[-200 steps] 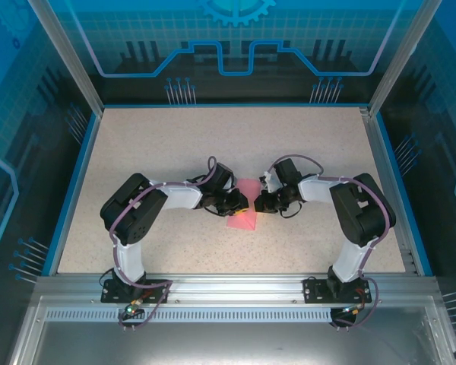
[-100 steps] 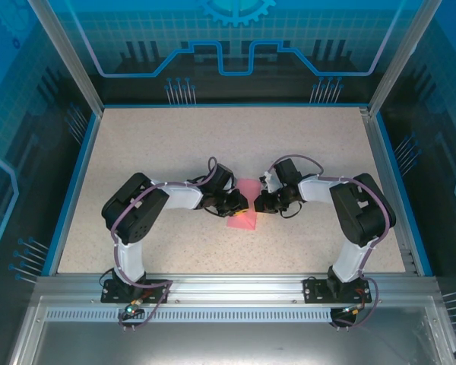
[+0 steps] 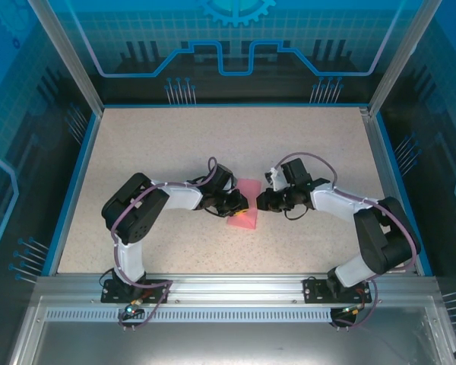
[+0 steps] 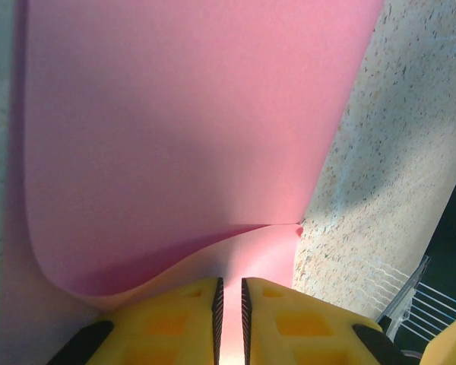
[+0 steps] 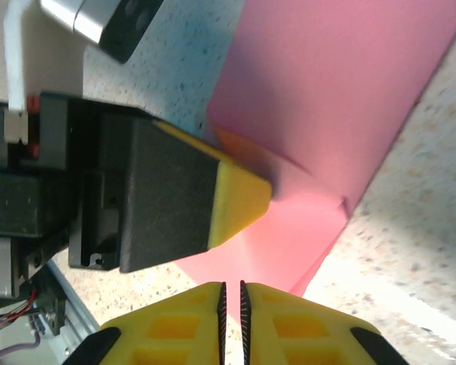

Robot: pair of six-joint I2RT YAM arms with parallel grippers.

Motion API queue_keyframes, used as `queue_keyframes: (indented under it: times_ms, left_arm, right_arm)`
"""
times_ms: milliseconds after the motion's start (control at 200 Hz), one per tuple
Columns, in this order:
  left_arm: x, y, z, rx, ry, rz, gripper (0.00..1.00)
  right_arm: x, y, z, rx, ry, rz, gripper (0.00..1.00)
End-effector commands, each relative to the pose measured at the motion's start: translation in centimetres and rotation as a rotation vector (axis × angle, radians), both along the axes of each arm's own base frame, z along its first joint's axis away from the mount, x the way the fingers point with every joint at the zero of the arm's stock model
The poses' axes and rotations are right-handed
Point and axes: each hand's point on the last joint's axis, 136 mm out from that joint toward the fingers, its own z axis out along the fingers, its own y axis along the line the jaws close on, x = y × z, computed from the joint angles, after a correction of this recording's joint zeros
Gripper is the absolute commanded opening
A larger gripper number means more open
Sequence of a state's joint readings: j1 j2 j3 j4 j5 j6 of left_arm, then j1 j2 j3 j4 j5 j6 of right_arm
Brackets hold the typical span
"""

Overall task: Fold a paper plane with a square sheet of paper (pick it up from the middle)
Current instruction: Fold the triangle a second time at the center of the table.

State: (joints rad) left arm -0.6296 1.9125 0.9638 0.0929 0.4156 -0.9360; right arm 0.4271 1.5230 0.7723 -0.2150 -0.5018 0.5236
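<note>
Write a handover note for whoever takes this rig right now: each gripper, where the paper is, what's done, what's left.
Left gripper: jaws nearly together, apparently pinching a raised flap of the pink paper.
Right gripper: jaws nearly together at the paper's edge; whether it grips the paper is unclear.
Paper: mid-table, between the two grippers, lying in layers.
Done: at least one fold started.
Left: flatten that flap and make the remaining folds; no plane shape yet.

speckled beige table (image 3: 152,144); folded pink paper sheet (image 3: 244,219) lies near centre, one flap seemingly lifted
</note>
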Motion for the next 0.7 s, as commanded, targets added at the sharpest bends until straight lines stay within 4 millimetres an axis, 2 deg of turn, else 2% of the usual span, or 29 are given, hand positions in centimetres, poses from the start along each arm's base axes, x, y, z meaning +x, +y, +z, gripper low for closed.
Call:
queue_keyframes:
  times_ms: [0,350,695]
  left_arm:
    - [-1.3,0.9,-1.9,0.06,0.031,-0.013,0.18]
    - [-1.2,0.9,-1.7,0.057,0.026,-0.013,0.18]
    - [-1.2,0.9,-1.8,0.06,0.026,-0.01,0.18]
  right_arm:
    - [-1.9,1.6,-0.2,0.039,0.066,0.019,0.14]
    - [-2.2,3.6,-2.6,0.046,0.143,0.018,0.11]
    - [-2.8,2.4,-5.7,-0.048,0.192,0.007,0.1]
